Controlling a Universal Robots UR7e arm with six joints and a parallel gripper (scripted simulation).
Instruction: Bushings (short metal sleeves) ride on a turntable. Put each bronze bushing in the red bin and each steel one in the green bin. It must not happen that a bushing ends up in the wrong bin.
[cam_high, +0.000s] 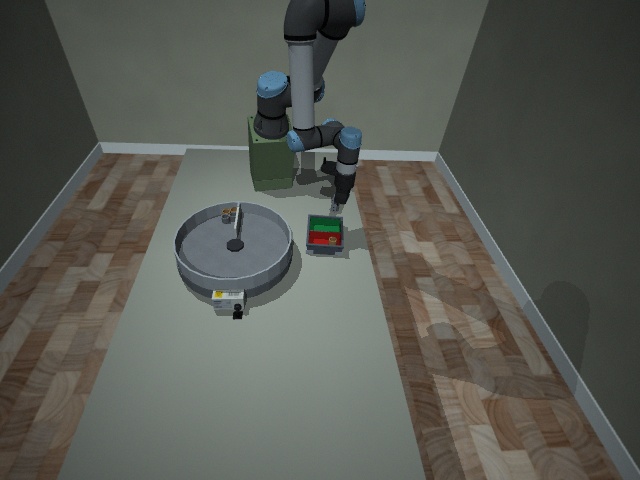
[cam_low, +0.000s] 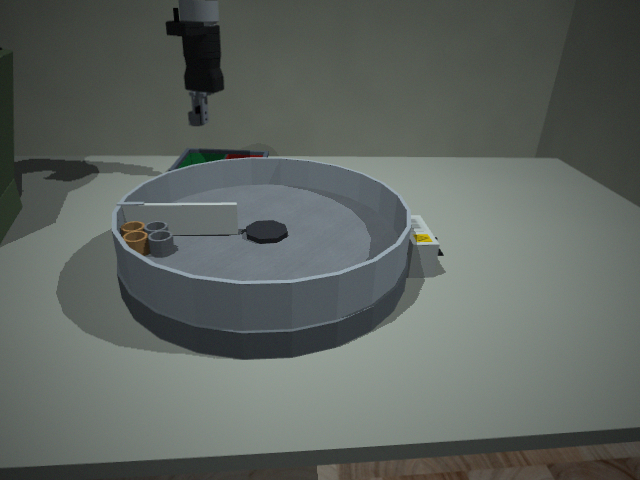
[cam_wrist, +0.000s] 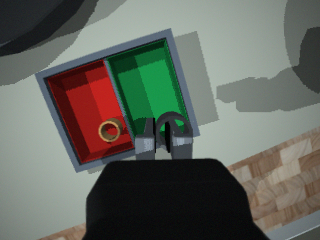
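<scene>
My gripper (cam_high: 334, 203) (cam_low: 198, 114) (cam_wrist: 160, 128) is shut on the wall of a grey steel bushing (cam_low: 195, 120) (cam_wrist: 172, 115), with one finger inside its ring. It is in the air above the green bin's outer end. The green bin (cam_high: 325, 227) (cam_low: 193, 159) (cam_wrist: 150, 80) shows no bushing in its visible part. The red bin (cam_high: 316, 241) (cam_wrist: 90, 100) beside it holds one upright bronze bushing (cam_high: 332, 240) (cam_wrist: 101, 131). On the turntable (cam_high: 222, 282) (cam_low: 263, 310), two bronze bushings (cam_low: 136, 244) and two steel bushings (cam_low: 161, 245) stand together near the rim.
A white barrier (cam_high: 237, 219) (cam_low: 180, 219) runs from the turntable's rim towards the dark hub (cam_high: 235, 244) (cam_low: 266, 231), beside the bushings. The high turntable wall stands near the bins. A white box (cam_high: 227, 300) (cam_low: 426, 248) sits by the turntable's outer side.
</scene>
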